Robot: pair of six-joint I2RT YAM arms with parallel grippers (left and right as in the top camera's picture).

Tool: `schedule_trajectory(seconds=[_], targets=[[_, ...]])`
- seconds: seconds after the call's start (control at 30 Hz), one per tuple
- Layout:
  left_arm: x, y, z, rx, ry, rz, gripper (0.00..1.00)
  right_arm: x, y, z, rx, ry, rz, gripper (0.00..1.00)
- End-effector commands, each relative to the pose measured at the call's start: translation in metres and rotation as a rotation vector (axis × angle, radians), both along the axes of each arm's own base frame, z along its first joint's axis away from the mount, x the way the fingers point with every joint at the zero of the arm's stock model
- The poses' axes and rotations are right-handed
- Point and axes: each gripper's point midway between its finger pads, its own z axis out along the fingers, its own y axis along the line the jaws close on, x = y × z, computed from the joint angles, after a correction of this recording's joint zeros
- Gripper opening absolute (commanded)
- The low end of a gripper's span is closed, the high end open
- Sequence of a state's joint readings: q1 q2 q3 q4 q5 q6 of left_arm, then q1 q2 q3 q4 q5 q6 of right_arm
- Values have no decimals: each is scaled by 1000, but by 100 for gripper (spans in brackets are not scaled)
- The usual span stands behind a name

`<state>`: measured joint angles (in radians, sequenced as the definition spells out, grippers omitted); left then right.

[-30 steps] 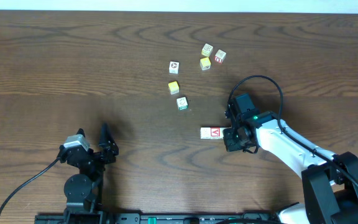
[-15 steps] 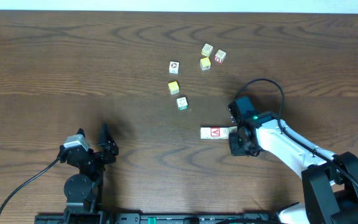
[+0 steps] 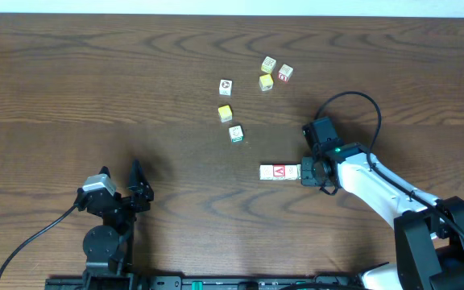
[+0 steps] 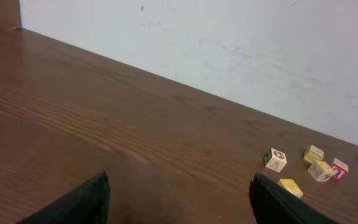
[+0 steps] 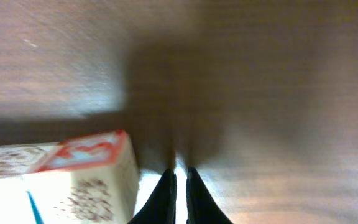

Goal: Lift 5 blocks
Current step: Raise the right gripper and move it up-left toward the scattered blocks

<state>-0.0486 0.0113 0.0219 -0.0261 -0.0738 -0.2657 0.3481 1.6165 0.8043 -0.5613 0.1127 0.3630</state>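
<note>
Two fingers (image 5: 165,200) of the right claw (image 3: 304,172) are pressed together, empty, at the end of a short row of cream blocks (image 3: 279,171), one red-faced, lying on the worktop (image 3: 95,80). Four picture blocks (image 3: 235,134) and two yellow cubes (image 3: 225,113) lie scattered beyond. Well apart, the left claw (image 4: 179,179) gapes wide, holding nothing.

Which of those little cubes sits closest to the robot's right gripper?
The cream cube at the right end of the short row, beside the red-faced cube, just off the right gripper; the rest lie scattered farther away.
</note>
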Motion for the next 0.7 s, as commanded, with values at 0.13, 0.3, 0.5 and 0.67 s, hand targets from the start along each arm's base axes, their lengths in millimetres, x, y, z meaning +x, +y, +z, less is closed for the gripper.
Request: schedule_trajectory(seconds=[0.13, 0.3, 0.5, 0.67], targets=[[-1, 3, -18, 3, 57, 15, 73, 3, 18, 0, 87, -5, 96, 1], [-1, 3, -18, 3, 57, 15, 72, -1, 24, -1, 112, 12, 109, 1], [-1, 3, -18, 3, 57, 15, 73, -3, 31, 0, 121, 14, 138, 1], [-1, 3, -18, 3, 57, 15, 72, -6, 39, 0, 150, 22, 155, 1]])
